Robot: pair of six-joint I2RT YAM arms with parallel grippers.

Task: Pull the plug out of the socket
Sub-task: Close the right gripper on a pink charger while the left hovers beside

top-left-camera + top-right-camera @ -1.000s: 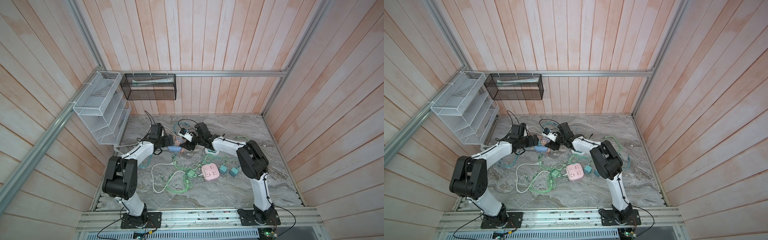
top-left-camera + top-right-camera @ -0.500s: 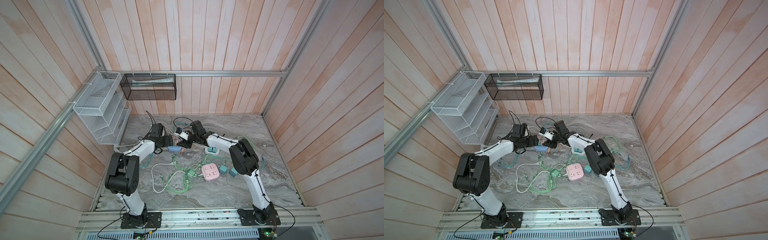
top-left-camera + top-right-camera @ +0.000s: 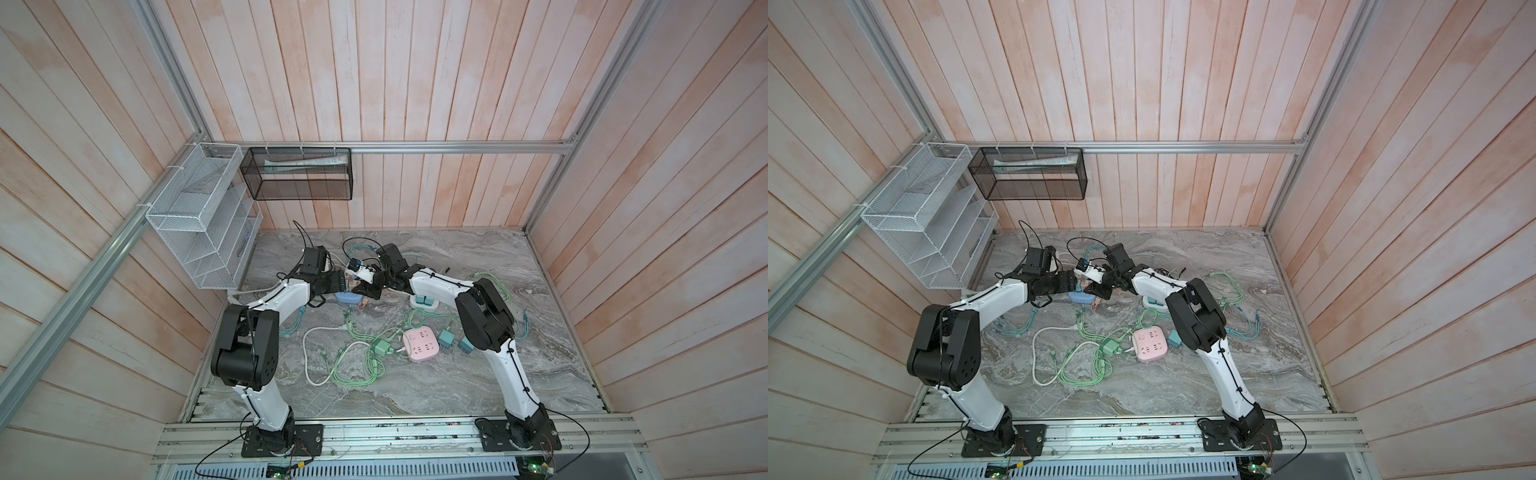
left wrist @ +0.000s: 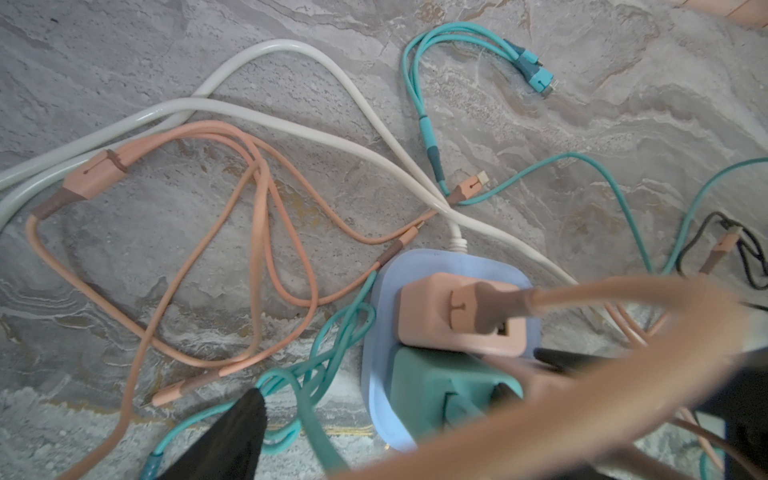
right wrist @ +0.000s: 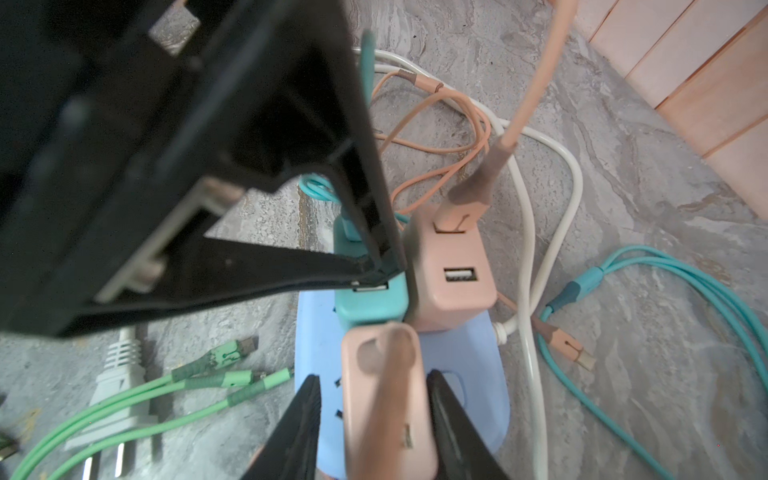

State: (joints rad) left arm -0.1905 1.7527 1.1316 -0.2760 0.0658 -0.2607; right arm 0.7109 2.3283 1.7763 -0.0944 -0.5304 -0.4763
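Right gripper [image 5: 374, 376] first: on my right wrist feed its two black fingers [image 5: 451, 428] stand on either side of the pink plug [image 5: 388, 415], drawn in to about the plug's width. One finger lies against the plug's side. At the other I see a sliver of blue showing through, so I read the jaws as not quite clamped and the plug as not yet gripped. That plug stands upright on the blue power strip [image 5: 478, 345], its prongs hidden from me. Just beside it, a teal charger [image 5: 374, 303] and a pink charger [image 5: 453, 270] are plugged in side by side, touching each other. A pink cable [image 5: 519, 124] runs into the pink charger's top, and a white cord [image 5: 528, 249] leaves the strip's end. My left gripper [image 3: 341, 286] is spread wide and has hold of nothing. On its own feed one finger [image 4: 237, 432] hangs outside the strip, with the teal charger between the two fingers. From the right wrist feed, its other fingertip comes down at the seam between the two chargers and looks to touch the teal one. In both top views the strip [image 3: 348, 297] [image 3: 1080, 297] lies toward the back left of the marble table [image 3: 415, 395], directly under the two grippers, which meet nose to nose. A pink socket block [image 3: 420, 343] lies well apart, nearer the front.
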